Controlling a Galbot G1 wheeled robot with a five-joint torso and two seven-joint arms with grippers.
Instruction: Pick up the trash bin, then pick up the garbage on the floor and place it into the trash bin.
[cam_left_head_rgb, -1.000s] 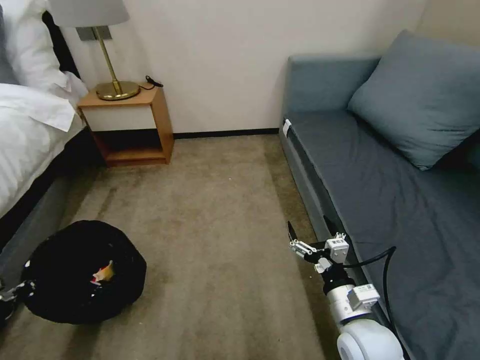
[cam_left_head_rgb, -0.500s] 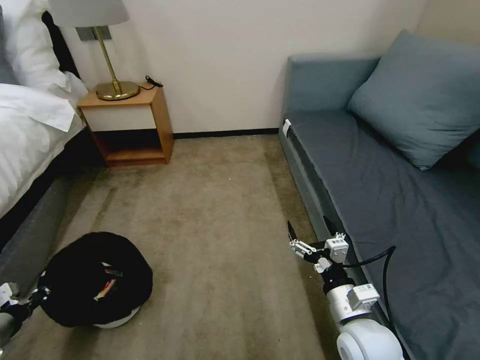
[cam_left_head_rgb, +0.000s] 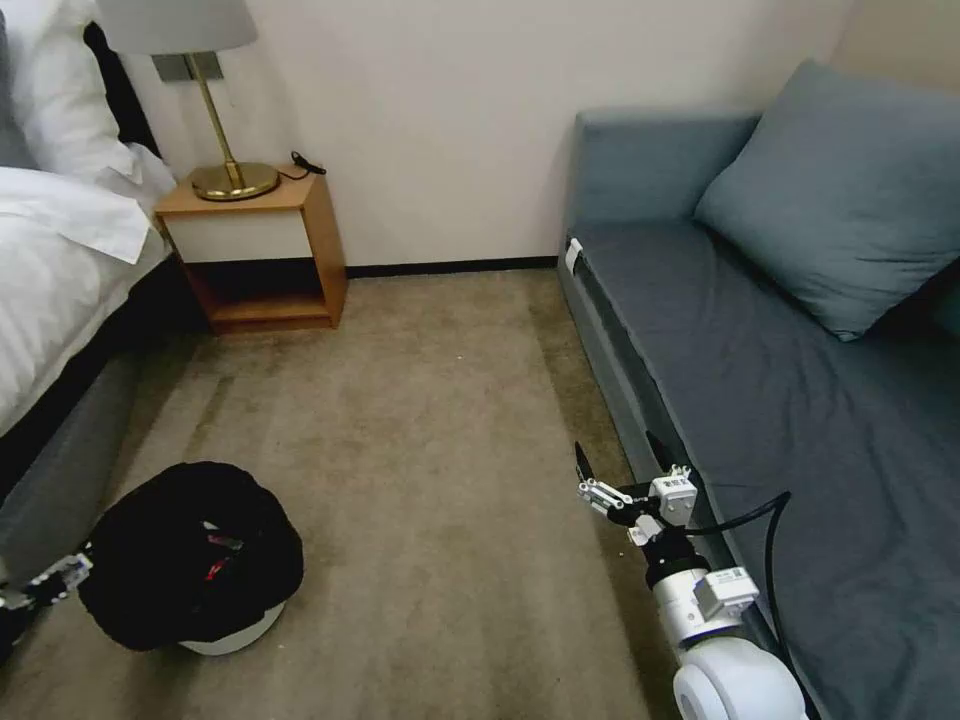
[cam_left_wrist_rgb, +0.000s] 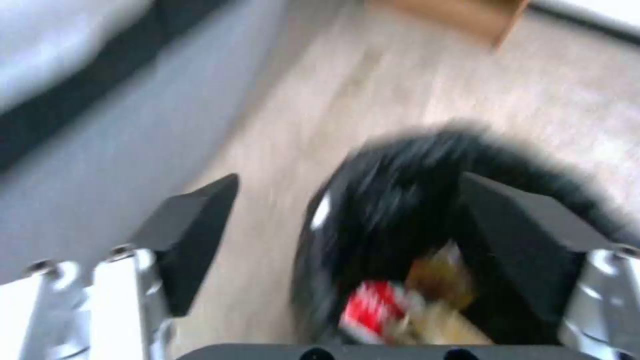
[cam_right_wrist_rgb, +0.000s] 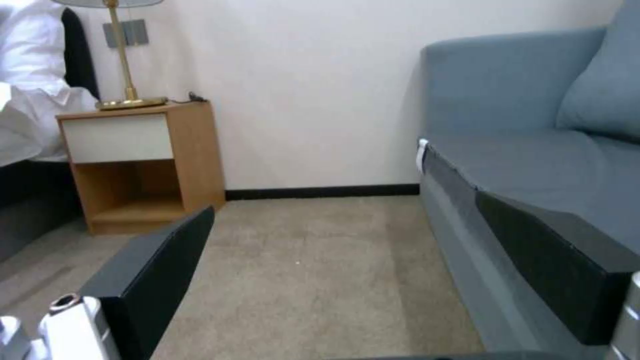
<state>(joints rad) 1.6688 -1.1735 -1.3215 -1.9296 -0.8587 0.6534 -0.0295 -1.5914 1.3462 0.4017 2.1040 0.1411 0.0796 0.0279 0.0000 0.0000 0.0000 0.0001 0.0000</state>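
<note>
2 claws open: left claw (cam_left_wrist_rgb: 347, 220) astride round, glossy-black-bagged trash bin (cam_left_head_rgb: 190, 555); right claw (cam_left_head_rgb: 612, 462) idle.

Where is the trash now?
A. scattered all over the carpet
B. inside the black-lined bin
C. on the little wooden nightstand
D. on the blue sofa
B. Red and tan litter pieces lie inside the trash bin, which sits on the carpet near the bed; the left gripper has its fingers open at the bin's rim.
</note>
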